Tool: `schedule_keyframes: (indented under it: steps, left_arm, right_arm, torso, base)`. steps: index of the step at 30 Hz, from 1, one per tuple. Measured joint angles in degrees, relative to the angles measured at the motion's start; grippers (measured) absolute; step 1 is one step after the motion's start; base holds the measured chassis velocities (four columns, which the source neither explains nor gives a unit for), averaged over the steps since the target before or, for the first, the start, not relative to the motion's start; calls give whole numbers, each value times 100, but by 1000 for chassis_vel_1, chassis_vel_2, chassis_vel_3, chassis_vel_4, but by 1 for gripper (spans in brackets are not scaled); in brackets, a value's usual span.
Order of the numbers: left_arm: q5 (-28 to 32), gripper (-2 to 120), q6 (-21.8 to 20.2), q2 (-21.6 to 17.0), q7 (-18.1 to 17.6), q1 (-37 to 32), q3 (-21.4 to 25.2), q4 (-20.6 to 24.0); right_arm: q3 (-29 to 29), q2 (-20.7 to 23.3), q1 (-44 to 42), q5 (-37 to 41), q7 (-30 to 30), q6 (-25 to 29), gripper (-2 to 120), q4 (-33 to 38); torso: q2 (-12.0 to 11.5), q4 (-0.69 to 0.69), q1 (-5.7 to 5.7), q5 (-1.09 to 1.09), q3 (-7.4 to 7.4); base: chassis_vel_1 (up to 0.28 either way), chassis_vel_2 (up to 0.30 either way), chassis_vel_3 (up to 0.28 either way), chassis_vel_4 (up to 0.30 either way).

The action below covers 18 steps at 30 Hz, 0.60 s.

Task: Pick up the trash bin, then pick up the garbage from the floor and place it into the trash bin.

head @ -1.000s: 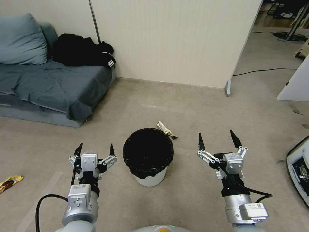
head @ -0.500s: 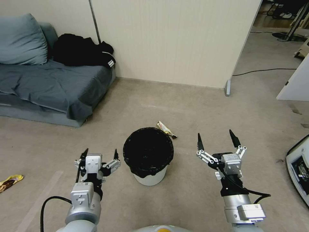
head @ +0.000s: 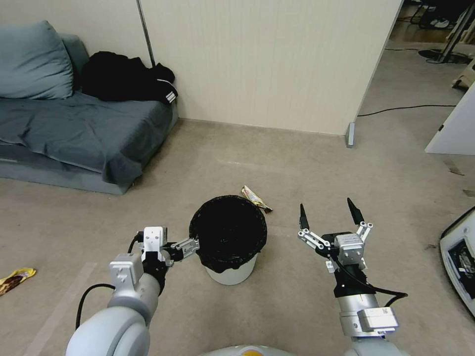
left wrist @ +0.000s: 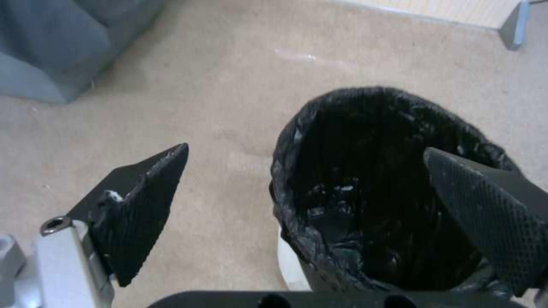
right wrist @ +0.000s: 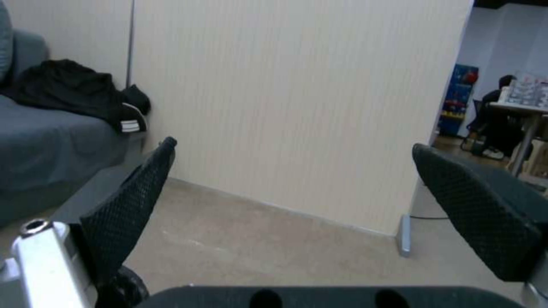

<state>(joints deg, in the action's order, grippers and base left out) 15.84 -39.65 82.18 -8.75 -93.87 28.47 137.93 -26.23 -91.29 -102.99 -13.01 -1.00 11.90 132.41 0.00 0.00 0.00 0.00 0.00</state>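
Fingers of my left gripper spread wide, straddling the trash bin rim's near-left edge; right gripper open, empty, farther off.

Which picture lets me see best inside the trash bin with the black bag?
The left wrist view: the trash bin fills it close up, with the left gripper open astride its near rim. The head view shows the whole trash bin smaller, its inside just dark. The right wrist view faces the wall.
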Motion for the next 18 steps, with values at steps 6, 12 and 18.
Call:
schedule_keyframes:
  steps: [6,12,18]
  left_arm:
    - [-56,100,0,124,4,218,-7,-406]
    - [-84,100,17,139,2,430,30,-811]
    - [8,99,88,160,8,737,26,-1486]
  right_arm:
    - [72,62,22,20,0,-4,100,-55]
    - [86,103,43,27,-21,-6,100,-76]
    - [78,138,128,62,-114,-49,100,-78]
  torso:
    - [0,0,0,0,0]
    - [0,-1,0,1,0]
    - [0,0,0,0,0]
  base:
    - [0,0,0,0]
    - [0,0,0,0]
    - [0,0,0,0]
